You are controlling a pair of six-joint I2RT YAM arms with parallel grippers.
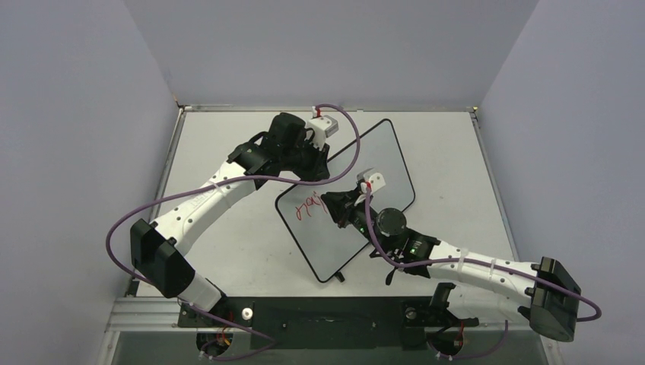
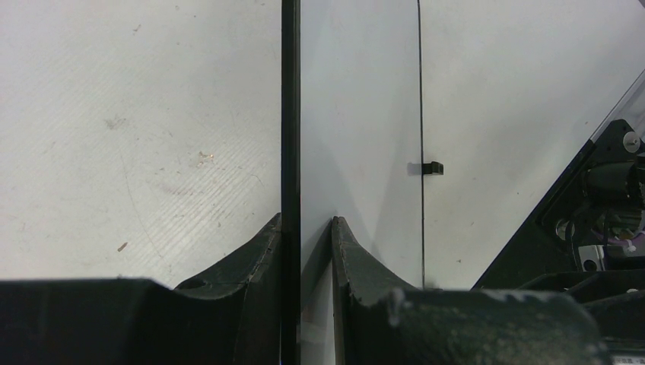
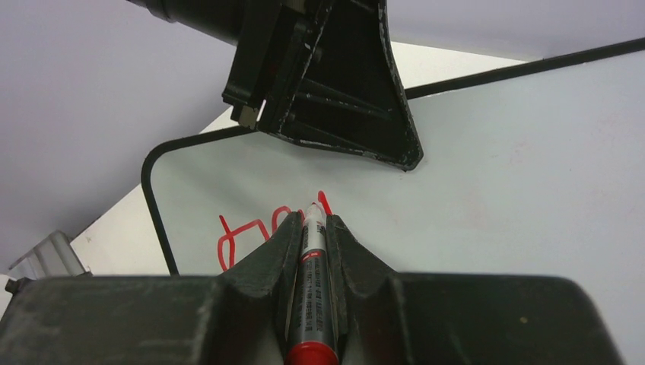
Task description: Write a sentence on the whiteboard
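The whiteboard (image 1: 365,171) is held tilted above the table, black-rimmed and glossy. My left gripper (image 1: 318,161) is shut on its far left edge; in the left wrist view the fingers (image 2: 268,251) pinch the black rim (image 2: 290,114). My right gripper (image 1: 335,204) is shut on a red marker (image 3: 313,274), its tip touching the board (image 3: 494,167). The sentence (image 1: 309,206) is a few red letters near the board's left corner, also in the right wrist view (image 3: 243,237), partly hidden by my fingers.
The matte white tabletop (image 1: 228,243) lies below the board. A small black clip (image 2: 432,168) sits on the board's long edge. The left gripper's black body (image 3: 335,84) hangs over the board just beyond the marker tip. Purple cables loop over both arms.
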